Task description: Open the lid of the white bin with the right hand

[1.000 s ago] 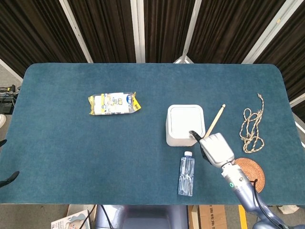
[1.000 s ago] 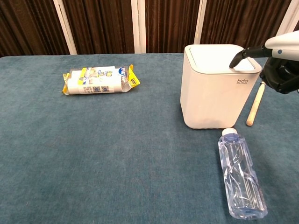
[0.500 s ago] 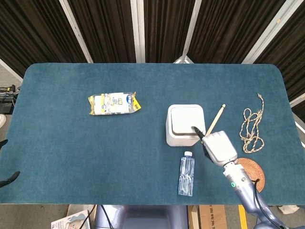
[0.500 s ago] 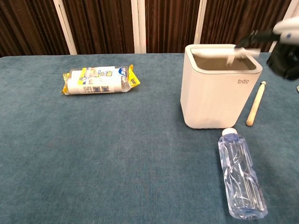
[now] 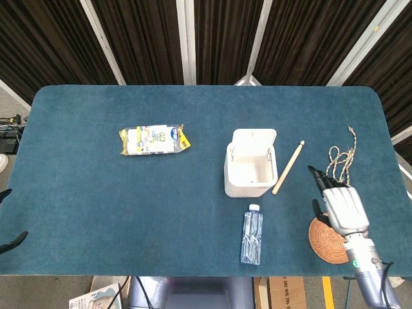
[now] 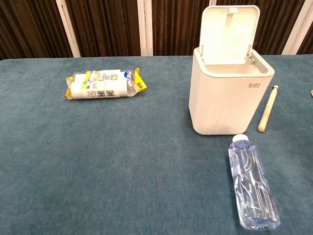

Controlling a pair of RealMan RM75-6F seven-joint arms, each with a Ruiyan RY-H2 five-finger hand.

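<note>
The white bin point(image 5: 248, 175) point(image 6: 229, 100) stands right of the table's middle with its lid point(image 6: 230, 33) point(image 5: 255, 138) raised upright at the back, the inside showing. My right hand point(image 5: 340, 206) is well to the right of the bin, above the woven coaster point(image 5: 325, 239), holding nothing, fingers pointing away from me. It is out of the chest view. My left hand shows only its fingertips, at the left edge of the head view.
A clear water bottle point(image 5: 252, 234) point(image 6: 252, 185) lies just in front of the bin. A wooden stick point(image 5: 288, 167) point(image 6: 267, 108) lies at the bin's right side, a coiled rope point(image 5: 340, 168) further right. A yellow wipes pack point(image 5: 154, 140) point(image 6: 103, 84) lies to the left.
The lid, pressed by my right hand's finger a second ago, has sprung fully open. My right hand has pulled back to the right, away from the bin, over the coaster.
</note>
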